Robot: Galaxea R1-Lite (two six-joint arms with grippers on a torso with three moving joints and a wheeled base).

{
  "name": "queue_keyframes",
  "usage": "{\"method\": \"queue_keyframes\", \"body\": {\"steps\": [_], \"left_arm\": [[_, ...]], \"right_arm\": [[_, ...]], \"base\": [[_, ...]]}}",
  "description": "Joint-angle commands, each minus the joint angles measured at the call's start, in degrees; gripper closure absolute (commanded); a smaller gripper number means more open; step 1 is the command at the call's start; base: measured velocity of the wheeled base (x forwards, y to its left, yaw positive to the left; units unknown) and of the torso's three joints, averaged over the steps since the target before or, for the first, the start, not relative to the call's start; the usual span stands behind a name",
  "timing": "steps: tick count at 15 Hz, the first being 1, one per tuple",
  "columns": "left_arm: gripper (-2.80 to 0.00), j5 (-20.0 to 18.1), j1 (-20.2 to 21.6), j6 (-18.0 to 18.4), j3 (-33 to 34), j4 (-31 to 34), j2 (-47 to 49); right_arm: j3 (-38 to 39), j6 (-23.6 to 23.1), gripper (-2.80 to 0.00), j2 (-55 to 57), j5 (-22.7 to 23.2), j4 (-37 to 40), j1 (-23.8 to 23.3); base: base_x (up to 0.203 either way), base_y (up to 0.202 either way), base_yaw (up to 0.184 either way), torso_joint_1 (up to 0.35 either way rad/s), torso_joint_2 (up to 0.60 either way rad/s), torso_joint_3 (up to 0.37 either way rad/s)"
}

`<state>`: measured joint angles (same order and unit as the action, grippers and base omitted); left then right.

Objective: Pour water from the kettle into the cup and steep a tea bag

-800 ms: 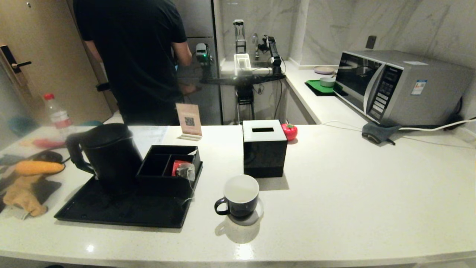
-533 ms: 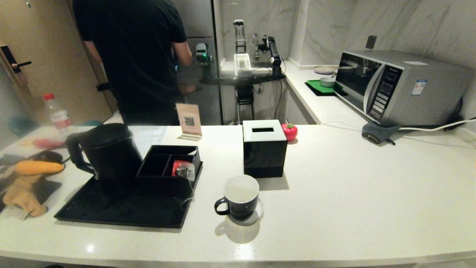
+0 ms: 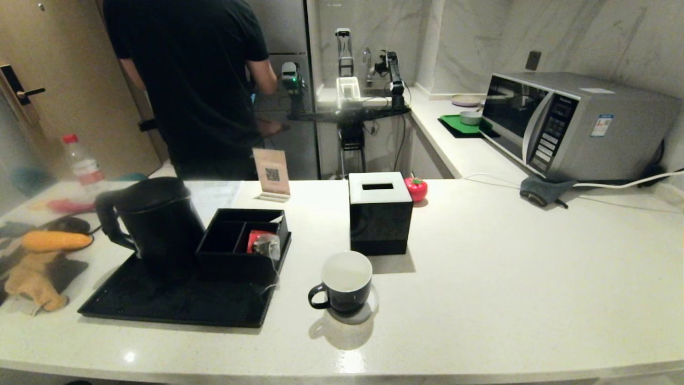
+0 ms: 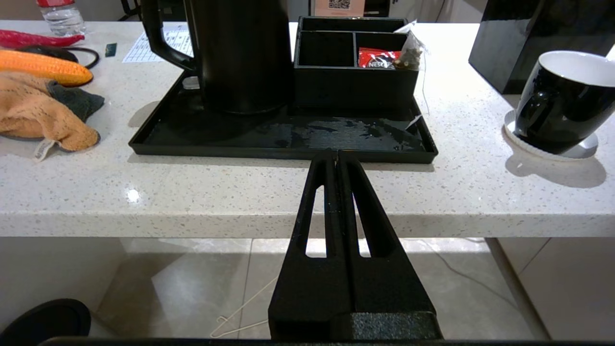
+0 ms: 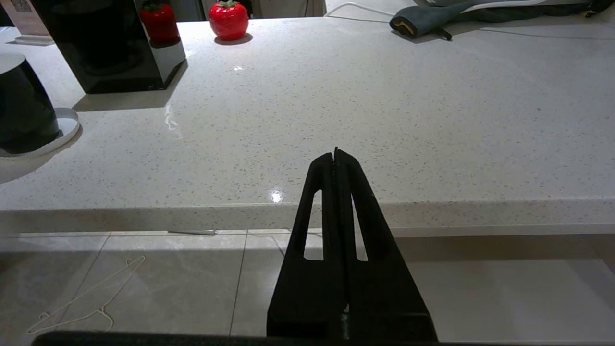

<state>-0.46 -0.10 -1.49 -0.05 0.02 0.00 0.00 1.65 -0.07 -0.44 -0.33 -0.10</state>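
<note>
The tall black kettle (image 3: 155, 222) (image 4: 240, 53) stands on the black tray (image 3: 176, 299) (image 4: 288, 142) at the left, handle turned left. The tea bag (image 3: 266, 246) (image 4: 411, 50) leans on the rim of a black divided box (image 3: 243, 240), its white string hanging down the box front. The black cup (image 3: 344, 283) (image 4: 562, 108) (image 5: 21, 110) sits on a white coaster right of the tray; no water shows in it. Both arms hang below the counter's front edge, out of the head view. My left gripper (image 4: 338, 153) is shut and empty before the tray. My right gripper (image 5: 335, 151) is shut and empty farther right.
A black cube tissue box (image 3: 379, 214) stands behind the cup, with a red tomato-shaped object (image 3: 416, 188) beside it. A red packet (image 4: 382, 57) lies in the box. An orange cloth (image 3: 32, 280), a corn cob (image 3: 53, 240) and a bottle (image 3: 80, 163) lie far left. A person (image 3: 197, 80) stands behind the counter; a microwave (image 3: 572, 125) sits at back right.
The person behind the counter shifts slightly. Nothing on the counter has moved, and neither arm shows in the head view.
</note>
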Motion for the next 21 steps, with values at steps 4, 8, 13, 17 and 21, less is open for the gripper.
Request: {"method": "queue_keyframes", "body": {"steps": [4,8,13,17,21], "left_arm": [[0.0,0.8,0.0,0.4,-1.1,0.1,0.0],[0.0,9.0,-0.3,0.5,-9.8,0.3,10.7],[0.0,28.3,-0.5,0.2,-22.5,-2.0,31.9],[0.0,36.2,8.7,-0.4,-29.4,-7.5,48.8],[0.0,35.1,24.6,1.9,-32.0,-18.7,63.9]], "right_arm": [[0.0,0.0,0.0,0.1,0.0,0.0,0.0],[0.0,0.0,0.0,0.1,0.0,0.0,0.0],[0.0,0.0,0.0,0.1,0.0,0.0,0.0],[0.0,0.0,0.0,0.1,0.0,0.0,0.0],[0.0,0.0,0.0,0.1,0.0,0.0,0.0]], "base": [[0.0,0.0,0.0,0.0,0.0,0.0],[0.0,0.0,0.0,0.0,0.0,0.0],[0.0,0.0,0.0,0.0,0.0,0.0],[0.0,0.0,0.0,0.0,0.0,0.0],[0.0,0.0,0.0,0.0,0.0,0.0]]}}
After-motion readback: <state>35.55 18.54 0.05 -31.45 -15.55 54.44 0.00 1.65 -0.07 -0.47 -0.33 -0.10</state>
